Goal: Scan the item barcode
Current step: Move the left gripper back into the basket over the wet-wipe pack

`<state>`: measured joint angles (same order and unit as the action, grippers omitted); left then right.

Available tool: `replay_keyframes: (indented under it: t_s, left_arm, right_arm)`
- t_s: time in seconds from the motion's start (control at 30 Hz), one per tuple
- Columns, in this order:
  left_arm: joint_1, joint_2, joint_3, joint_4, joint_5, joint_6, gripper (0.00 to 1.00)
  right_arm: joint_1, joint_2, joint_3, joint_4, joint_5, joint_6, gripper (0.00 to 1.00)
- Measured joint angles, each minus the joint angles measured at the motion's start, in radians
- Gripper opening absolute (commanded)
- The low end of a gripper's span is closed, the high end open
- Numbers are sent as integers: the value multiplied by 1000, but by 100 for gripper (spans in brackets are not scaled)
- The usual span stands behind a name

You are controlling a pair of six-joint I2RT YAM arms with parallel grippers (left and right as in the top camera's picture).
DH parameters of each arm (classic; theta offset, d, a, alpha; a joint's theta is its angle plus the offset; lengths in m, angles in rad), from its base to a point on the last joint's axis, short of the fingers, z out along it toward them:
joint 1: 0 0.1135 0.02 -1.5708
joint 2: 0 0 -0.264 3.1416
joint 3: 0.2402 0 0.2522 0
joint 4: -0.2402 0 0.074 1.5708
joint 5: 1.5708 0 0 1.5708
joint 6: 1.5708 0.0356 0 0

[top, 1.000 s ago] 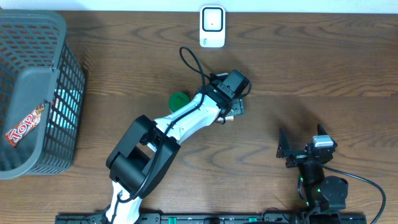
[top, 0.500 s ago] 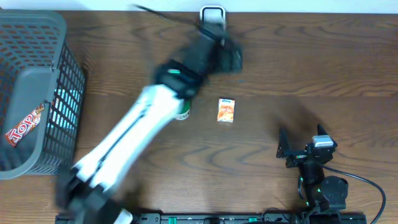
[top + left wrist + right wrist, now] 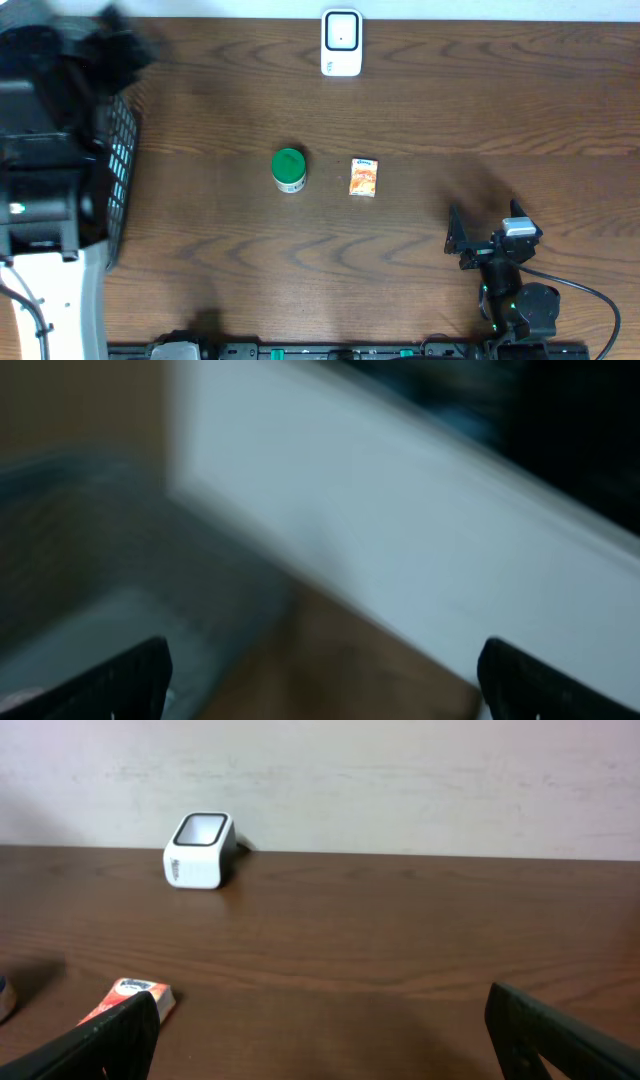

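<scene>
Overhead: small orange cardboard carton (image 3: pixel 364 177) lies flat mid-worktop (image 3: pixel 450 120), beside a green-lidded jar (image 3: pixel 289 169), well apart from both arms. Right pincer (image 3: pixel 485 220) spread, empty, with the carton off to its left.
Left wrist: left pincer (image 3: pixel 322 670) spread; surroundings blurred.
Right wrist: carton ahead-left, untouched, and a white box-shaped scanner (image 3: pixel 199 851) farther back.

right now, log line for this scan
left gripper open, empty, at basket | right gripper open, empty | tissue pack, green-lid jar on table | nothing at scanner
</scene>
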<state>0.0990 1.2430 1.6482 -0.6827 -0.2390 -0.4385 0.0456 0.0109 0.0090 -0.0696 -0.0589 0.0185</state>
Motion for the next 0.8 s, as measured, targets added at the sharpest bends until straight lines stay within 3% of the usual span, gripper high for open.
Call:
replay_keyframes:
  t_s: [0.17,0.3,0.47,0.8]
  left_arm:
    - [228,45,-6,-270,-82,-353,98]
    - [315,108,-7,-330,-105,-484,98]
    - [351,182,-8,-380,-103,-523,98]
    - [431,355,-109,-326,32,-415,98]
  right_arm:
    - [0,0,0,0,0,0,99]
    - [0,0,0,0,0,0,99]
    - [0,0,0,0,0,0,99]
    - [0,0,0,0,0,0,99]
